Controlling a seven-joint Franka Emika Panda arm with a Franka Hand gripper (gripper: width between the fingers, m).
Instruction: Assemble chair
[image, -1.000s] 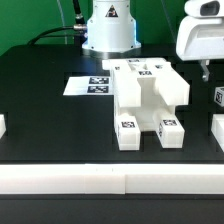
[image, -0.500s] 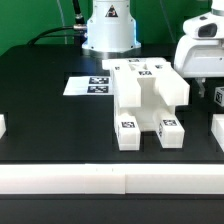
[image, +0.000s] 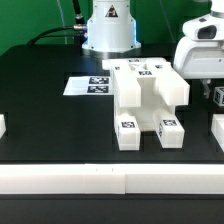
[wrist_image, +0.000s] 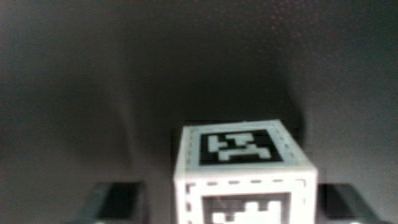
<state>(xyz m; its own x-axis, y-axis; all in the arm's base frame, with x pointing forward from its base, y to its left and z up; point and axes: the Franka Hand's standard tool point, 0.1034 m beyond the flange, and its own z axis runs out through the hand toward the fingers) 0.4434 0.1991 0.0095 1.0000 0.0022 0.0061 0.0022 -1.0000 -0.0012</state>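
Status: gripper (image: 207, 90) hangs at the exterior view's right, low over a loose tagged part (image: 218, 97) near the edge of the table (image: 50, 120). In the wrist view I read the part (wrist_image: 240, 160) standing between the two fingers (wrist_image: 119, 203), which sit clear of its sides: pincer closing, nothing grasped.

The chair (image: 148, 95), part-built, sits mid-table. It is a seat block with two thick legs pointing toward the exterior camera, a tag on each leg end and more tags on top.

The marker board (image: 88, 85) lies flat just beside the chair, on the exterior view's left of it, in front of the robot base (image: 108, 25).

A white piece (image: 217, 130) shows at the right edge and a second piece (image: 2, 125) at the left edge. Both are cut off; I cannot tell what they are.
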